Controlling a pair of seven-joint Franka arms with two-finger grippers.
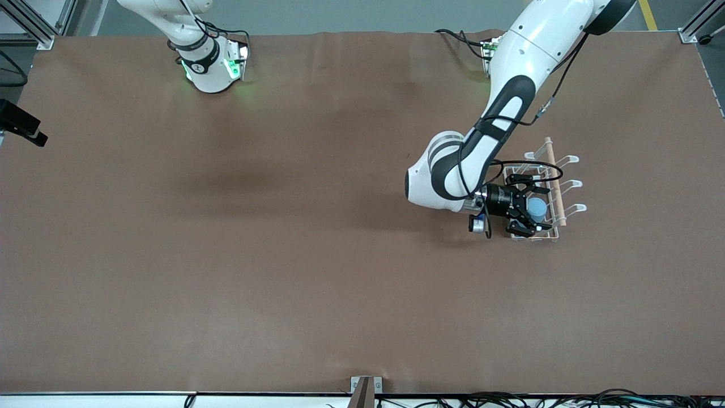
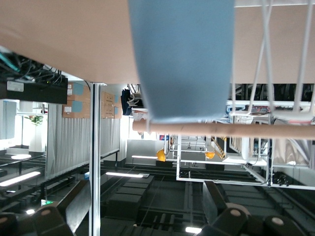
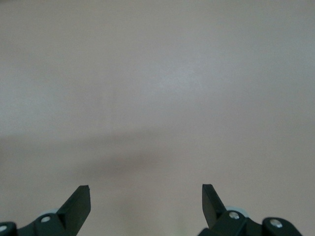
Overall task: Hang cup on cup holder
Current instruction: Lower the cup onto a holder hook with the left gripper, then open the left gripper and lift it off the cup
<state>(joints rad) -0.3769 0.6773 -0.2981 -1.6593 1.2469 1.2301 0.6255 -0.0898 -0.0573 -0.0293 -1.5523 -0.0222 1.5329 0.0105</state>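
Observation:
The light-blue cup [image 1: 537,208] sits on the white wire cup holder [image 1: 558,170], at the holder's end nearer to the front camera, beside its wooden rod [image 1: 552,170]. My left gripper [image 1: 527,206] is open, with its fingers spread wide on either side of the cup. In the left wrist view the cup [image 2: 182,59] rests against the rod [image 2: 231,129] among the white wires [image 2: 266,59], apart from my left gripper [image 2: 142,222]. My right gripper [image 3: 146,196] is open and empty over bare table; it is at the left edge of the front view.
The brown table [image 1: 283,226] stretches wide toward the right arm's end. The right arm's base [image 1: 210,65] stands at the table's edge, where that arm waits. A metal bracket [image 1: 365,388] sits at the edge nearest the front camera.

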